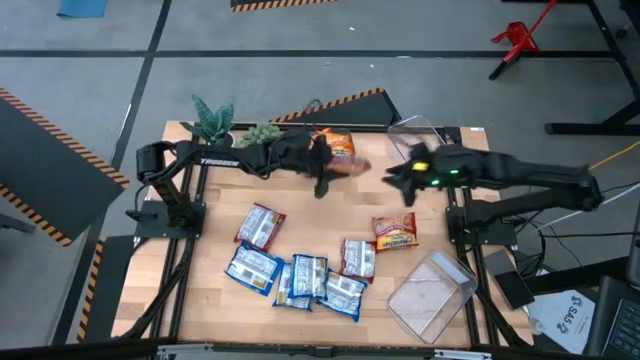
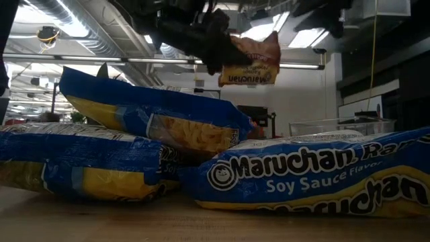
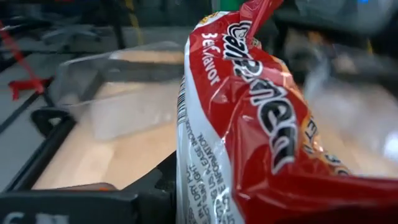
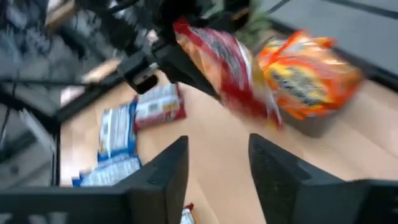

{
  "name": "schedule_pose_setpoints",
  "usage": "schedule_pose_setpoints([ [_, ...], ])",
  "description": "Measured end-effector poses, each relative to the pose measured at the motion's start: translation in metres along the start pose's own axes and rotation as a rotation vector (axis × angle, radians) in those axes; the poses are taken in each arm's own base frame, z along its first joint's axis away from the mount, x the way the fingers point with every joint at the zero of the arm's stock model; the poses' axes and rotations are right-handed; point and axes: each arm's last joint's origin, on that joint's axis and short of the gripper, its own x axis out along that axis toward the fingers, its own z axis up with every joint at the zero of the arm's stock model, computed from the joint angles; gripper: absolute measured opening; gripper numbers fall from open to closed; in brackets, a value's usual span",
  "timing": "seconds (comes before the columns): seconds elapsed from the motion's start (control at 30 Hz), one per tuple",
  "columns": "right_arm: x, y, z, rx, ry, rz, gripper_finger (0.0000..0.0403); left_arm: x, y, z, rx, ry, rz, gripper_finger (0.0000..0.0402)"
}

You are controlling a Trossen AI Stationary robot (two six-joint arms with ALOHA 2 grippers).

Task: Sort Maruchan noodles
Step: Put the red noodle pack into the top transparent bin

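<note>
blue-and-white packets (image 2: pixel 302 175) fill the bottom of the low view, lying flat in a loose cluster at lower centre of the high view. above them, at upper centre of that view, the left gripper (image 1: pixel 322 170) is clamped on a red-brown packet (image 4: pixel 224 62), lifted clear of the table (image 1: pixel 200 300). it hangs roughly upright, long axis near vertical, printed face turned sideways (the wrist shot shows it edge-on). the right gripper (image 4: pixel 217 165) sits just beside it at right of centre, fingers apart and holding nothing. judging by this, a handover is in hand; next the left arm should carry its packet to the orange packets (image 1: pixel 338 146) in the bin behind.
</note>
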Motion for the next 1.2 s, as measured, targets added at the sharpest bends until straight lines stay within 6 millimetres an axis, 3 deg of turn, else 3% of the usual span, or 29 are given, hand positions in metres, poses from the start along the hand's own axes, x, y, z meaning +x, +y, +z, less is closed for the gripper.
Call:
schedule_pose_setpoints([
  [0.2,-0.05,-0.017,-0.005,0.154,-0.127,-0.121,0.0165,0.002,0.028,0.014,-0.338,-0.166,0.044,0.0133],
  [0.33,-0.064,-0.024,-0.009,0.196,-0.172,-0.196,0.0166,0.027,0.045,0.02,-0.489,-0.161,-0.003,0.0132],
  [0.63,-0.066,-0.026,-0.011,0.226,-0.169,-0.204,0.0166,0.092,0.081,0.049,-0.639,-0.241,-0.034,0.0132],
  [1.0,-0.066,-0.026,-0.011,0.239,-0.175,-0.207,0.0166,0.157,0.112,0.036,-0.732,-0.312,0.0,0.0131],
  [1.2,-0.066,-0.026,-0.011,0.239,-0.175,-0.206,0.0166,0.177,0.113,0.035,-0.67,-0.397,0.136,0.0131],
])
